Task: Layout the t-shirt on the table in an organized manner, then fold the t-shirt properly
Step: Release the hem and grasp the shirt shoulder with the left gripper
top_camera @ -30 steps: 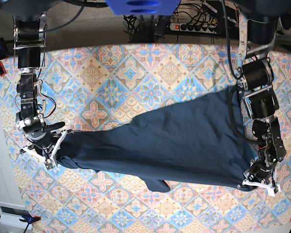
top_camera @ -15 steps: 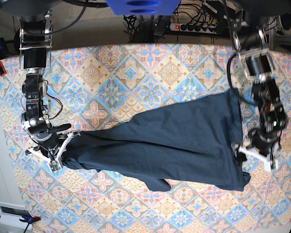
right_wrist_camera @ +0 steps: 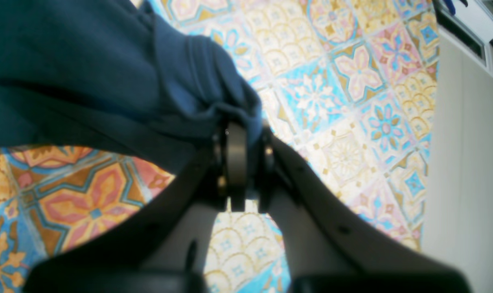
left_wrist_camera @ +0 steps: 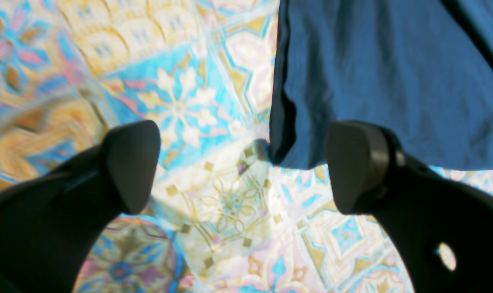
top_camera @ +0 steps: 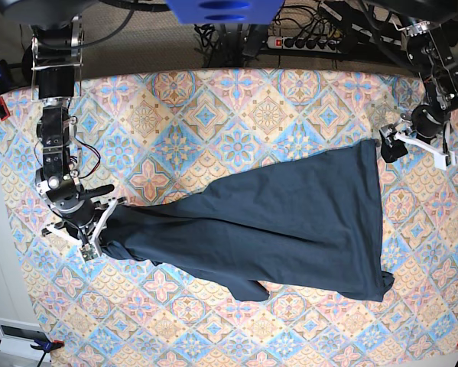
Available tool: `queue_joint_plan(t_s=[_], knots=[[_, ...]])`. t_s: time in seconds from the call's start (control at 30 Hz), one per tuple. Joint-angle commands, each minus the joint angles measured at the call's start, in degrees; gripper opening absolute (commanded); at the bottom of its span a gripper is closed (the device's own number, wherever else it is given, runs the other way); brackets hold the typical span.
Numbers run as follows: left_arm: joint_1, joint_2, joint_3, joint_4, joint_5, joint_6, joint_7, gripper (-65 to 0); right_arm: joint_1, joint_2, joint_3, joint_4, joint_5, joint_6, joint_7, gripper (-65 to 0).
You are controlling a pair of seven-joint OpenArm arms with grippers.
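On the patterned bench (top_camera: 213, 99) the navy t-shirt (top_camera: 290, 222) lies stretched into a long wedge, wide at the base view's right and drawn to a bunched point at its left. Its long axis runs side to side across the bench, tilting slightly down toward the narrow end. The right tool (top_camera: 97, 229) is clamped on that narrow end; the right wrist view shows its fingers pressed together with a gathered fold of cloth pinched between them. The left tool (top_camera: 416, 145) hangs with its fingers spread wide and nothing between them, just off the upper corner of the shirt's wide edge. In the left wrist view that dark edge and a corner of it sit just ahead of the gap, nearer one fingertip (left_wrist_camera: 354, 162), with bare bench beneath the other.

The coming move, as I judge it, turns on that wide edge: it lies toward the middle of the bench from the left tool, and the left arm is far the nearer to it. The near corner of the wide edge lies flat and close to the left tool
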Motion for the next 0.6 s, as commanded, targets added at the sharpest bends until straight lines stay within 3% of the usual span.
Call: queue_joint_plan(t_s=[0.0,0.2,0.37,0.57], knots=[[-0.1,-0.9,-0.3,0.1,-1.2,-0.3,-0.6,0.0,1.8,0.8,0.3,1.4,-0.2,-0.3,2.0,-64.3],[-0.4,-0.7,-0.2,-0.2,-6.6,-0.3,-0.5,0.0,0.5,0.8,0.4,1.4,-0.2,-0.3,2.0,-64.3],[-2.4,1.7,0.0,-0.7,-6.4,-0.3,-0.1,0.0,-0.8,0.8,0.7,2.1,-0.2,-0.3,2.0,-64.3],[-6.4,1.6,7.5,-6.9,-6.5,-0.3,-0.6,0.0,-0.9,0.8,0.7,3.7,-0.2,-0.5,2.0,-64.3]])
